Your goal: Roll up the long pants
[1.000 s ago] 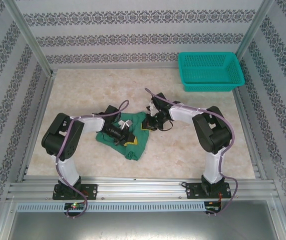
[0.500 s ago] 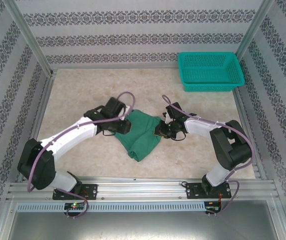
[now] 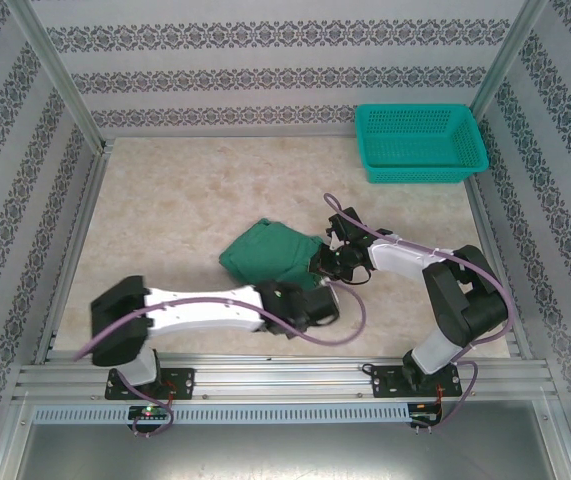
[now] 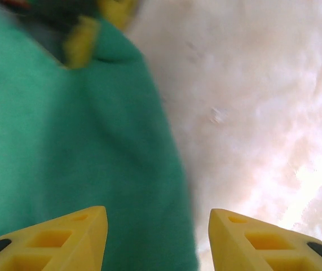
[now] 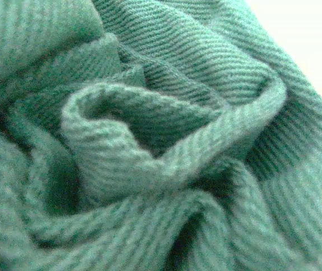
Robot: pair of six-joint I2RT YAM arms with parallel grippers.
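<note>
The long pants (image 3: 268,254) lie bunched in a dark green heap at the middle of the table. My right gripper (image 3: 324,264) is at the heap's right edge, pinching the cloth. In the right wrist view the folds of the pants (image 5: 166,147) press close and hide the fingers. My left gripper (image 3: 313,298) hangs just in front of the heap's near right corner. In its wrist view my left gripper (image 4: 156,217) is open, nothing between the yellow fingertips (image 4: 76,234), and below it are the edge of the pants (image 4: 93,141) and bare table.
A teal mesh basket (image 3: 420,172) stands at the back right corner. The left arm lies stretched low along the front of the table (image 3: 165,200). Metal frame posts and rails border the table on all sides.
The left arm swung from the left side of the pants round to their near right corner and its gripper opened. The near flap of cloth is gone and the heap is more compact.
</note>
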